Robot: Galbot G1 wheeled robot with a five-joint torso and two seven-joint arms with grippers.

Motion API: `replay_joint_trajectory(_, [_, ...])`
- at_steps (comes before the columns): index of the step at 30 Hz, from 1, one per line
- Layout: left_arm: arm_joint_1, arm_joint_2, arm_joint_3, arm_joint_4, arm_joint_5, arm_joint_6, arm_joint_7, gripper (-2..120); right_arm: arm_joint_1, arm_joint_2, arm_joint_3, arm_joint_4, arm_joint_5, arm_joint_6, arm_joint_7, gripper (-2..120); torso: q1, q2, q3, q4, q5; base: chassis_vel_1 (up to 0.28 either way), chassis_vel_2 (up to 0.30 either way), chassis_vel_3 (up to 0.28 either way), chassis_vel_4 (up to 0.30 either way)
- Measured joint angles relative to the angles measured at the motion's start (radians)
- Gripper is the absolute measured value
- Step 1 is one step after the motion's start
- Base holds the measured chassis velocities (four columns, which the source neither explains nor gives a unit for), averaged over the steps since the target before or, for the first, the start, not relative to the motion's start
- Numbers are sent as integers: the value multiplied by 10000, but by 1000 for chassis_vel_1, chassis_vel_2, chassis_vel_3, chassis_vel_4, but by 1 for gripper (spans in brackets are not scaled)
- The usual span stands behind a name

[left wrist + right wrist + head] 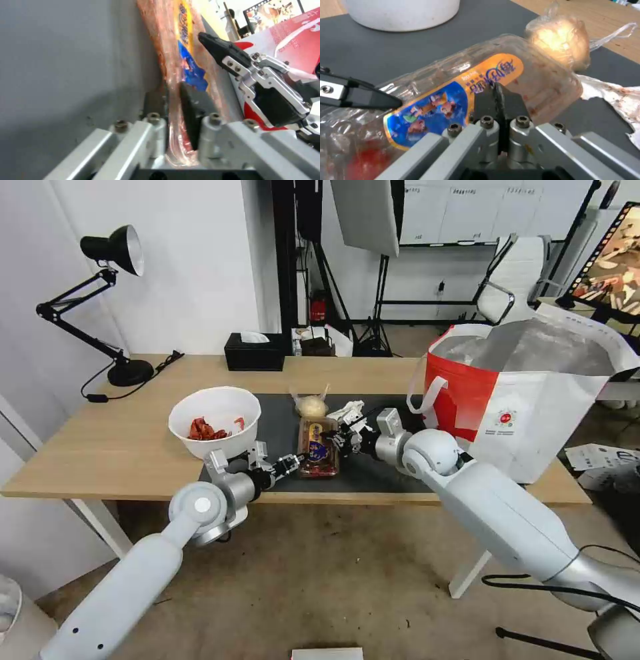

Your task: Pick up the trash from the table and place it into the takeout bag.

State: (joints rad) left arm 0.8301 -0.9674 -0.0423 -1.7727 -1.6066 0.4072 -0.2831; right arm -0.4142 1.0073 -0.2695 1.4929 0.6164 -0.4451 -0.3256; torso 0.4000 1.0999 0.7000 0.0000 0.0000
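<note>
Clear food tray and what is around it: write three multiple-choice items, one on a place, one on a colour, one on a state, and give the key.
1. Where does the white bowl stand relative to the tray?
A. On top of it
B. On the table, to the robot's left of it
C. On the floor

2. What colour is the mat under the tray?
A. Red
B. Yellow
C. Dark grey

3. The left gripper and right gripper are:
A. Each shut on an edge of the tray
B. Both open, high above the table
C. Both holding the bowl

Key: 1 B, the head view shows the bowl left of the tray. 2 C, the mat is dark grey in every view. 3 A, each wrist view shows fingers pinching the tray's rim.
</note>
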Motion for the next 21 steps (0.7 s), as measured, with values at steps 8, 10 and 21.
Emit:
replay_joint_trajectory(8, [175, -24, -232, -293, 15, -208, 0, 0, -463, 44, 421, 381, 1675, 391, 972, 0, 0, 0, 0, 0, 0, 0, 0, 0, 0])
replay_joint_trajectory(10, [237, -30, -320, -434, 49, -280, 7, 0, -712, 81, 679, 655, 2621, 903, 1587, 0, 1, -1, 1, 2, 0, 0, 0, 0, 0])
replay_joint_trajectory(21, [-178, 315, -679, -1721, 1634, -1759, 99, 0, -4533, -476, 3798, 4377, 4031, 3581, 4554, 32, -2, 0, -2, -3, 2, 0, 0, 0, 0])
